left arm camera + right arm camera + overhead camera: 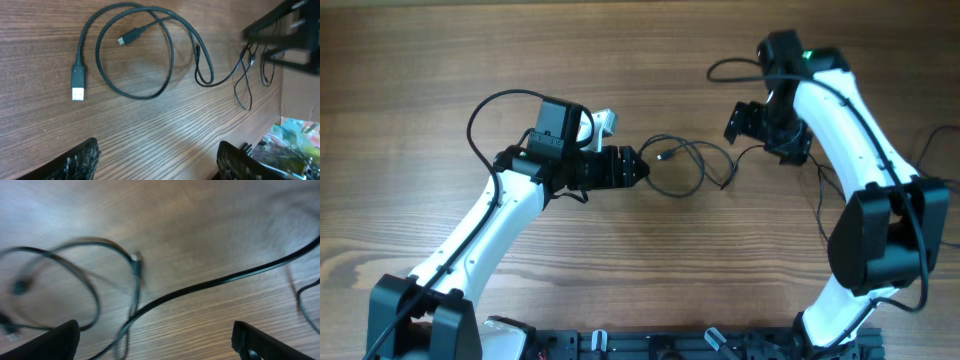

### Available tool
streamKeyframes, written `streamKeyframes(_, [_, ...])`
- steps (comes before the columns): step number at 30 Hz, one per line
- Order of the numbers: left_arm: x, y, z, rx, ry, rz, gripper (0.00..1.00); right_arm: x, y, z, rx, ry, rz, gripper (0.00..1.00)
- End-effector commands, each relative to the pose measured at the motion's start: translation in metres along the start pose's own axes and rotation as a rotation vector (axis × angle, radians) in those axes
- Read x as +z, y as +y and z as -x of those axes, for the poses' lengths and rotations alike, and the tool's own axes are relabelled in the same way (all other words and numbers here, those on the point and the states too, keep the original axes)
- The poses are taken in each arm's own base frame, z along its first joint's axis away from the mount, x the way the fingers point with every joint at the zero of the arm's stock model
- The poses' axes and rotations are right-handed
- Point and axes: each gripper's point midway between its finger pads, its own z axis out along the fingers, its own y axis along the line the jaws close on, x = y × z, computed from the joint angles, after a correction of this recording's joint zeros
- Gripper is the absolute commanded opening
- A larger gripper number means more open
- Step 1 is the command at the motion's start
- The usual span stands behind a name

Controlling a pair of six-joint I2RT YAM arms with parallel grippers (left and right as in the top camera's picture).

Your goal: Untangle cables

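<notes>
The cables (pixel 682 168) lie in loose black loops on the wooden table between my two grippers. In the left wrist view a looped USB cable (pixel 167 60) has a large plug (pixel 77 82) at the left and a small plug (pixel 128 37) inside the loop; a thinner wire (pixel 241 75) runs off to its right. My left gripper (pixel 638 168) is open and empty just left of the loops, its fingers spread over bare wood (pixel 157 165). My right gripper (pixel 733 123) is open and empty above the cables' right end; its blurred view (pixel 160 345) shows a cable (pixel 200 285) crossing between the fingers.
The arms' own thicker black cables (pixel 480 115) hang along both arms. A dark rail (pixel 700 345) runs along the table's front edge. The table's right edge (pixel 280 100) shows in the left wrist view, near the right arm's dark hardware (pixel 285 25).
</notes>
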Motion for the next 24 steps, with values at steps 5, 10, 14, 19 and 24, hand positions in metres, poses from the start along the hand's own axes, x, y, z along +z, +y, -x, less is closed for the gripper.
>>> streamKeyframes(5, [0.0, -0.001, 0.0, 0.014, -0.004, 0.003, 0.77, 0.05, 0.002, -0.004, 0.1, -0.017, 0.03, 0.4])
streamKeyframes(10, [0.0, -0.001, -0.001, 0.012, -0.001, 0.004, 0.77, 0.002, 0.009, 0.021, 0.003, -0.089, 0.133, 0.04])
streamKeyframes(14, [0.0, -0.001, 0.0, 0.012, -0.001, 0.005, 0.77, -0.141, -0.011, 0.056, -0.135, -0.262, 0.304, 0.04])
streamKeyframes(19, [0.0, -0.001, 0.0, 0.012, -0.002, 0.004, 0.77, -0.247, -0.078, 0.085, -0.04, -0.507, 0.42, 0.04])
streamKeyframes(24, [0.0, -0.001, 0.0, 0.013, -0.003, 0.004, 0.77, -0.25, -0.092, 0.077, -0.145, -0.496, 0.494, 0.04])
